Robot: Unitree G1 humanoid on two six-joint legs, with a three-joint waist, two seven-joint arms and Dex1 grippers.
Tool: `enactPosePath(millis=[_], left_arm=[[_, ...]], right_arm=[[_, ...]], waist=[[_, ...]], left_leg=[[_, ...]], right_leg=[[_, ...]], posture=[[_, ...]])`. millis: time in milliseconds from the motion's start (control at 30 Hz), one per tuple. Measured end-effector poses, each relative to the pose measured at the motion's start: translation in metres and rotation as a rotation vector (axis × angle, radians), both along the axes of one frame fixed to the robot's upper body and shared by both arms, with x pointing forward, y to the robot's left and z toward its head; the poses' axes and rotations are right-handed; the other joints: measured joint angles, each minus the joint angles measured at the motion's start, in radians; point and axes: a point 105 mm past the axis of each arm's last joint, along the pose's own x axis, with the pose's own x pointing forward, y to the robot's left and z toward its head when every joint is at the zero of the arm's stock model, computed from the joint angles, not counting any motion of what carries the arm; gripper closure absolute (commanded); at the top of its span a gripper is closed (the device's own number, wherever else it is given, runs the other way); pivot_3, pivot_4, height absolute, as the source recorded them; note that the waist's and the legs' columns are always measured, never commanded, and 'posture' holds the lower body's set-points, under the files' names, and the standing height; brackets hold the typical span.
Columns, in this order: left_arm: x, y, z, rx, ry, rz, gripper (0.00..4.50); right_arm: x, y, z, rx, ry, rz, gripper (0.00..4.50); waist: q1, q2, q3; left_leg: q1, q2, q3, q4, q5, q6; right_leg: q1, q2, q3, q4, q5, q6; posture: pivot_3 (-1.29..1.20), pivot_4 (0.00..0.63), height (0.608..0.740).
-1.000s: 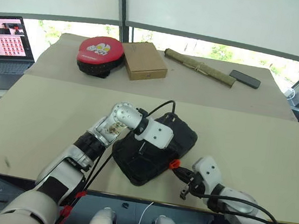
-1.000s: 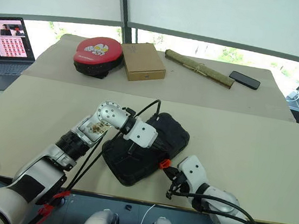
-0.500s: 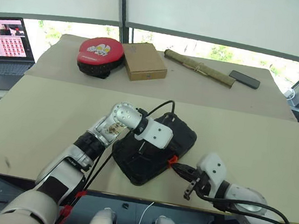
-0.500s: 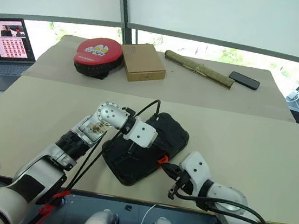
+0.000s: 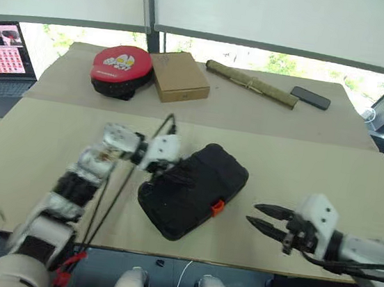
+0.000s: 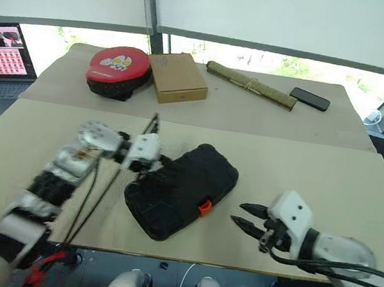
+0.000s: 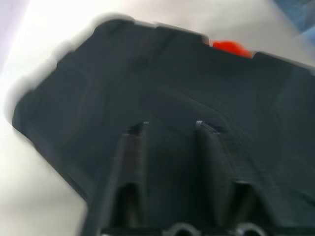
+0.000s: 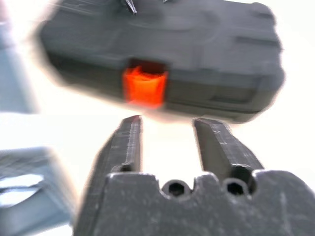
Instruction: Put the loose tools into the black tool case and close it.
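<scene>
The black tool case (image 5: 197, 186) lies shut in the middle of the table, its orange latch (image 5: 217, 206) facing the front edge. The loose tools are hidden from view. My left gripper (image 5: 176, 175) hovers over the case's left end, blurred by motion; in the left wrist view its fingers (image 7: 132, 147) stand apart above the ribbed lid (image 7: 98, 88), holding nothing. My right gripper (image 5: 252, 214) is open and empty to the right of the latch, pointing at it with a clear gap between them. The right wrist view shows the latch (image 8: 144, 86) just beyond the spread fingertips.
At the back of the table lie a round red-and-black pad (image 5: 120, 68), a flat cardboard box (image 5: 179, 77), a rolled bundle (image 5: 252, 84) and a phone (image 5: 310, 98). A laptop (image 5: 3, 57) stands at the far left. The table's front edge runs just below the case.
My left hand has swung left from the middle of the lid to the case's left end and opened. My right gripper has pulled back to the right, away from the latch, and opened.
</scene>
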Motion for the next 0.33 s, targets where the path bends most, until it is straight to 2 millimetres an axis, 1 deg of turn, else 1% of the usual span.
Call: enactPosePath(millis=[33, 67, 100, 133, 233, 267, 333], left_arm=[[-0.006, 0.017, 0.007, 0.012, 0.049, 0.041, 0.72], [-0.012, 0.028, 0.015, 0.003, 0.073, 0.072, 0.45], [-0.018, 0.033, 0.019, 0.001, 0.088, 0.079, 0.06], [-0.024, 0.039, 0.026, -0.006, 0.105, 0.099, 0.04], [-0.032, 0.051, 0.035, -0.028, 0.111, 0.151, 0.04], [-0.035, 0.058, 0.034, -0.032, 0.117, 0.187, 0.04], [-0.038, 0.063, 0.030, -0.040, 0.121, 0.225, 0.04]], right_arm=[[-0.001, -0.009, 0.008, -0.003, 0.007, -0.003, 0.90], [-0.003, -0.013, 0.016, 0.016, 0.027, 0.014, 0.60], [-0.006, -0.015, 0.020, 0.024, 0.056, 0.035, 0.23], [-0.010, -0.018, 0.025, 0.037, 0.090, 0.058, 0.05], [-0.013, -0.020, 0.030, 0.059, 0.120, 0.092, 0.05], [-0.013, -0.022, 0.030, 0.060, 0.130, 0.095, 0.05], [-0.012, -0.024, 0.030, 0.066, 0.141, 0.092, 0.05]], waist=[[0.002, -0.002, 0.002], [0.009, -0.003, 0.002], [0.011, -0.003, 0.003], [0.019, -0.002, 0.004], [0.043, -0.005, 0.005], [0.047, -0.005, 0.006], [0.052, -0.007, 0.007]], left_leg=[[-0.001, 0.000, -0.001, -0.001, 0.000, 0.000], [-0.002, -0.001, -0.002, -0.001, 0.000, 0.000], [-0.003, -0.001, -0.002, -0.001, 0.000, 0.000], [-0.005, -0.001, -0.002, -0.001, 0.000, 0.000], [-0.008, -0.003, -0.001, 0.000, 0.000, 0.000], [-0.009, -0.003, -0.001, 0.000, 0.000, 0.000], [-0.010, -0.004, -0.001, 0.001, 0.000, 0.000]], right_leg=[[-0.001, 0.000, -0.001, 0.000, 0.000, -0.001], [-0.001, 0.000, -0.003, 0.000, 0.000, -0.001], [-0.002, -0.002, -0.003, 0.000, 0.000, -0.001], [-0.003, -0.003, -0.004, 0.000, 0.000, -0.001], [-0.003, -0.006, -0.006, -0.003, 0.000, 0.000], [-0.004, -0.007, -0.006, -0.004, 0.000, 0.001], [-0.004, -0.008, -0.005, -0.004, 0.001, 0.002]], posture=[[0.00, 0.150, 0.740], [0.00, 0.150, 0.740], [0.00, 0.150, 0.740], [0.00, 0.150, 0.740], [0.00, 0.150, 0.740], [0.00, 0.150, 0.740], [0.00, 0.150, 0.740]])
